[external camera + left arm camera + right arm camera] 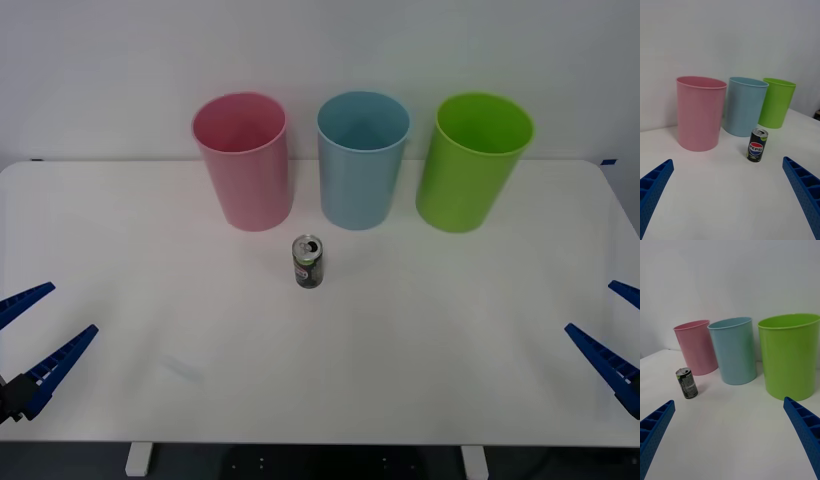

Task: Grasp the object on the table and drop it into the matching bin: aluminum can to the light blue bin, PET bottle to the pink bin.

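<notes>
Right now the aluminum can (308, 262) stands upright on the white bench (140, 240), near its middle, just in front of the gap between the pink bin (242, 160) and the light blue bin (363, 158), apart from both; a lime green bin (474, 160) stands further to the right. Both arms wait at the near corners: the left pincer (40, 322) and the right pincer (612, 325) each have their blue fingers spread wide, holding nothing, well apart from the can. The step in hand looks to be the reach and grasp, not yet begun. Either arm could serve, since the can sits about midway between them. To do it well, I would bring the chosen pincer in low and level, keep the fingers wide until they straddle the can's body, and close on its middle rather than the silver top, so it does not tip. Approaching from the front keeps the arm away from the bins. Then lift high enough to pass over the light blue rim before letting go.
</notes>
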